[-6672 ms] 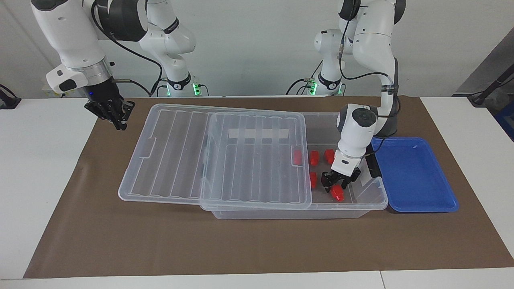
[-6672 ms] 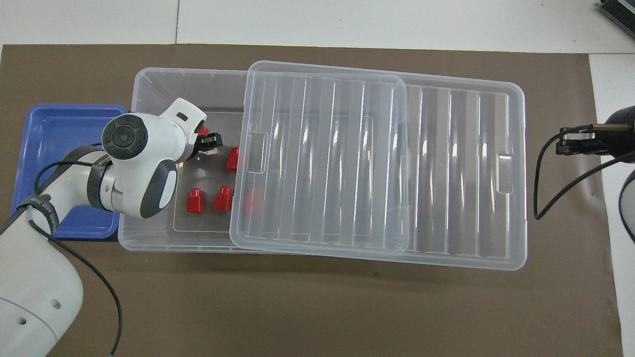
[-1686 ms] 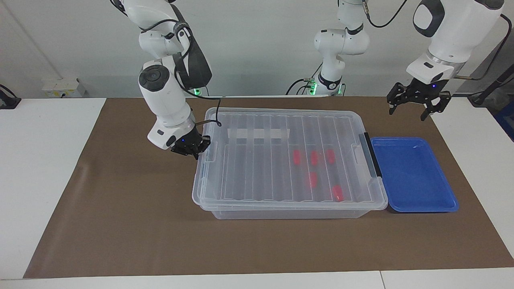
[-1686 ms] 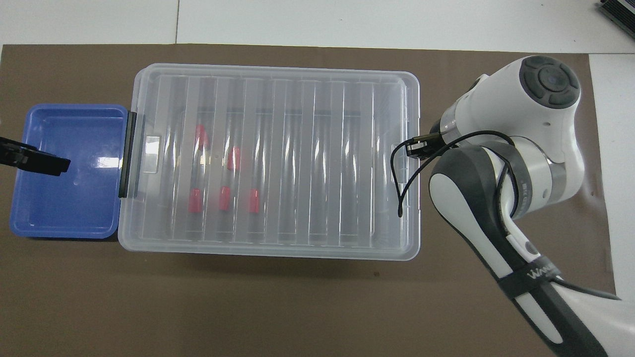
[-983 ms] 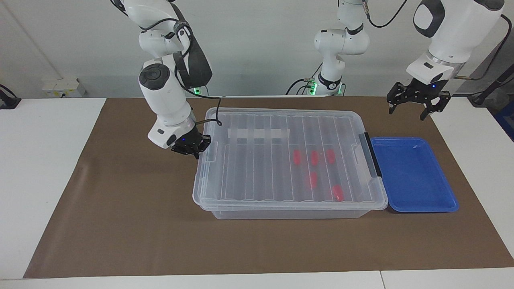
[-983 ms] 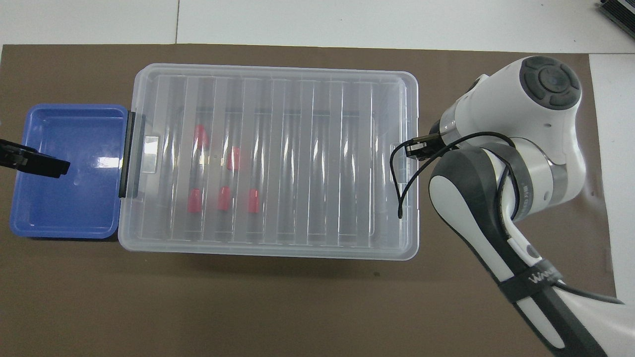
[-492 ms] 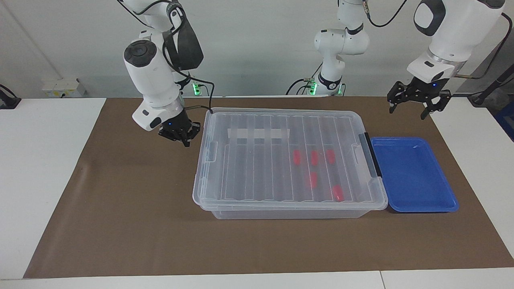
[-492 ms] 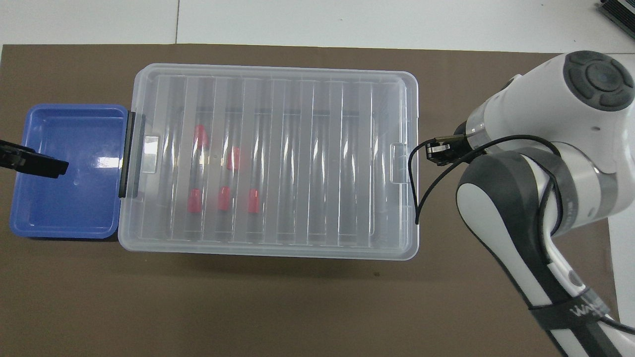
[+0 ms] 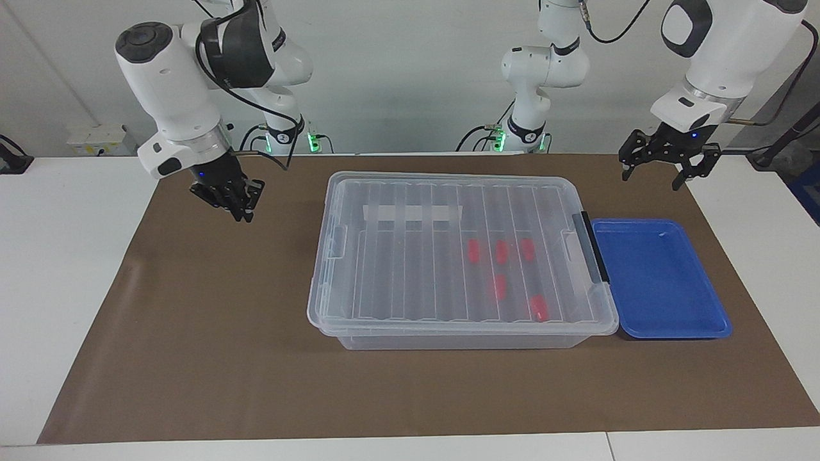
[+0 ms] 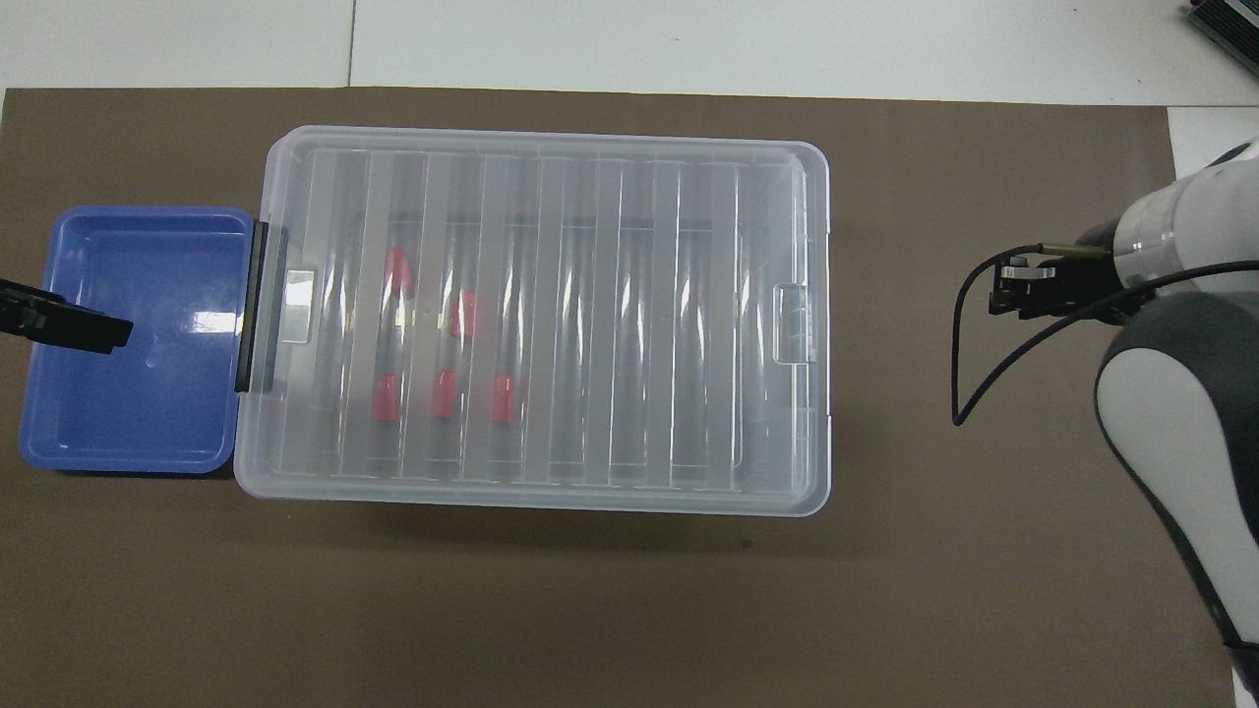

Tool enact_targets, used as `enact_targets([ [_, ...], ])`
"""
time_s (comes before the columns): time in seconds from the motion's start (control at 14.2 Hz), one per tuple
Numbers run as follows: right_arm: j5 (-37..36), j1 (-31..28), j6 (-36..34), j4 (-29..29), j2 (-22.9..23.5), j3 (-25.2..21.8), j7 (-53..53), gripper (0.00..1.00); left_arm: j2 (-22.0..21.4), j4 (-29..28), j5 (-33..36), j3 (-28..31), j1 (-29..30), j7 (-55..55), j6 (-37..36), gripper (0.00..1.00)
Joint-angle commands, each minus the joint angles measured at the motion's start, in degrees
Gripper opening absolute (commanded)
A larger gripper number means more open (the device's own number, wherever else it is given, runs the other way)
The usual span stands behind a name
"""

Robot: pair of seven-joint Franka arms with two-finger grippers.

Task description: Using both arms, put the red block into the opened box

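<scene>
- Since a moment ago the right gripper [image 9: 238, 203] has come away from the lid's end tab and lifted off toward the right arm's end of the surface [image 9: 211, 358]; it now hangs over bare brown mat, well apart from the box [image 9: 461, 333]. Whether its fingers are parted I cannot tell; it carries nothing.
- Nearest the edge of the surface away from the robots, the box lies with its long axis running from one arm's end to the other, its ribbed lid [image 9: 416, 256] seated flat over the whole opening.
- Under the lid sit five red blocks [image 9: 539, 308], all in the half toward the left arm's end; they show only as blurred pink shapes through the plastic.
- Touching that end of the box lies the blue tray [image 9: 660, 275], with the black latch [image 9: 590, 246] between them.
- Highest up, the left gripper [image 9: 666, 168] waits over the tray, fingers spread wide and empty. It is the closer one to the blocks, though the lid bars any reach.
- From overhead only its tip shows, cut off at the frame's edge.
</scene>
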Motion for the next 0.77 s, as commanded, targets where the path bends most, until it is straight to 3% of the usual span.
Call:
enact_targets([
  [0.0,-2.7,1.1,-3.4,0.4,-2.9,-2.0,1.9,1.0,-0.9,-0.3,-0.5,0.2,0.1,0.4,-0.4,1.0],
  [0.21,-5.0,1.1,-8.0,3.7,-3.7,-2.2,1.8,1.0,-0.9,-0.3,-0.5,0.2,0.1,0.4,-0.3,1.0],
  [0.56,-6.0,0.8,-15.1,12.1,-1.1,-2.7,1.2,1.0,-0.9,-0.3,-0.5,0.2,0.1,0.4,-0.3,1.0],
  [0.7,-5.0,0.9,-16.3,12.3,-1.0,-3.5,0.9,1.0,-0.9,-0.3,-0.5,0.2,0.1,0.4,-0.3,1.0],
])
